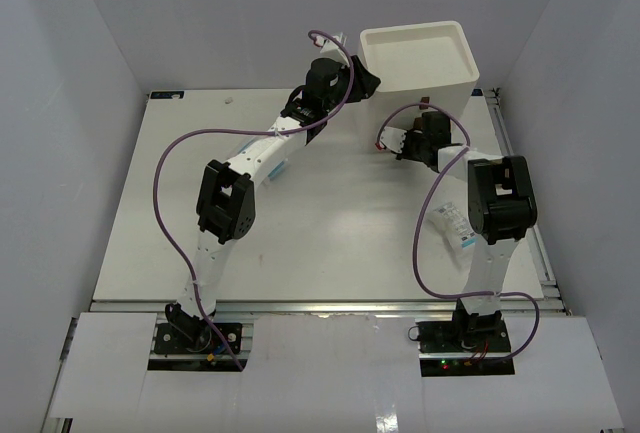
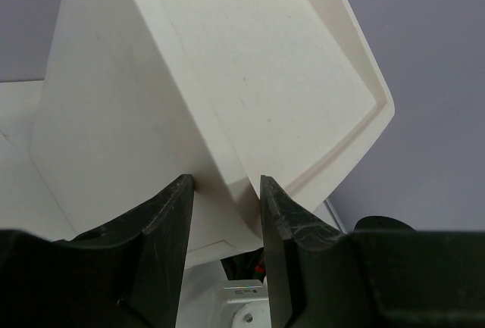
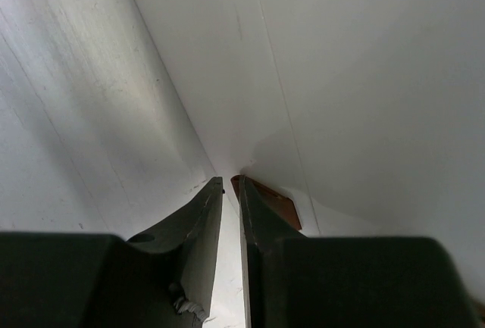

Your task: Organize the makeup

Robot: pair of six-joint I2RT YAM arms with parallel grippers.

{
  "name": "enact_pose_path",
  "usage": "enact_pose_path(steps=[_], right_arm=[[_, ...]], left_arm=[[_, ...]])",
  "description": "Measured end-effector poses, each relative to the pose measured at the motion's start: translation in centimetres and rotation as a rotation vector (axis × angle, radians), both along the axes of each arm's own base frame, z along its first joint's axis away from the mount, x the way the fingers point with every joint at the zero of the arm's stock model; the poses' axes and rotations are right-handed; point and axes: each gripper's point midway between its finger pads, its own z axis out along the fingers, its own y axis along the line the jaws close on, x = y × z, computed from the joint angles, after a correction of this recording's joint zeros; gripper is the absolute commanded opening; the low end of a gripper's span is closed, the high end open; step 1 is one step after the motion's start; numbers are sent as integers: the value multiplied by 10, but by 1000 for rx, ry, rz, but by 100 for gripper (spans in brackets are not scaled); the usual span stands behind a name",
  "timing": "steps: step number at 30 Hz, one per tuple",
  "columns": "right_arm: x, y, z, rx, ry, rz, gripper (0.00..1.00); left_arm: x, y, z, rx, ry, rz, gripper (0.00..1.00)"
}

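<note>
The white drawer box [image 1: 420, 53] stands at the table's back right; from above it shows as an open white shell. My left gripper [image 1: 366, 77] is at the box's left corner. In the left wrist view its fingers [image 2: 178, 214] straddle that corner of the box [image 2: 129, 101] and press both faces. My right gripper [image 1: 424, 113] is against the box's front. In the right wrist view it [image 3: 231, 188] is almost closed and empty, with a brown handle [image 3: 269, 201] just right of its tip. A clear blue-and-white packet [image 1: 455, 225] lies under the right arm. Sponges, sachets and tube are out of view.
A thin item with a blue edge [image 1: 281, 167] peeks out beside the left forearm. Grey walls enclose the table on the left, back and right. The box sits in the back right corner, close to the table's right rail [image 1: 520, 173].
</note>
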Motion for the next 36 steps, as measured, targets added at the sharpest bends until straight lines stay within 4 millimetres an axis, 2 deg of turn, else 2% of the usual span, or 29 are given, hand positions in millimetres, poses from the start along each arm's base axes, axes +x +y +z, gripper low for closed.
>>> enact_pose_path(steps=[5,7,9,10,12,13,15,18,20,22,25,27,30,32,36], right_arm=[[-1,0,1,17,8,-21,22],[-3,0,4,36,14,-31,26],[-11,-2,13,69,34,-49,31],[-18,-4,21,90,47,-61,37],[-31,-9,49,146,57,-81,48],[-38,-11,64,175,58,-90,62],[-56,-16,98,253,69,-103,79],[-90,-23,138,354,112,-111,93],[-115,-30,151,415,165,-120,97],[-139,-37,153,466,233,-136,98],[-173,-47,142,528,349,-180,98],[-192,-52,131,561,426,-210,97],[-215,-56,118,594,531,-243,95],[-226,-60,111,615,584,-272,95],[-238,-68,93,634,664,-334,93]], left_arm=[[0,0,0,-6,4,1,52],[0,0,0,-7,8,1,54],[-1,0,-1,-7,13,-1,62],[-1,1,-2,-8,17,-2,65],[-2,2,-3,-7,29,-3,74],[-2,3,-4,-7,34,-3,79],[0,9,-5,-1,48,7,87],[2,18,-7,12,67,17,93],[5,26,-5,17,72,27,95],[9,34,1,18,67,36,97],[11,45,19,10,39,48,98],[10,53,36,5,13,55,98],[-1,66,73,-7,-42,56,98],[-18,78,97,-10,-84,53,98],[-75,110,113,9,-110,43,98]])
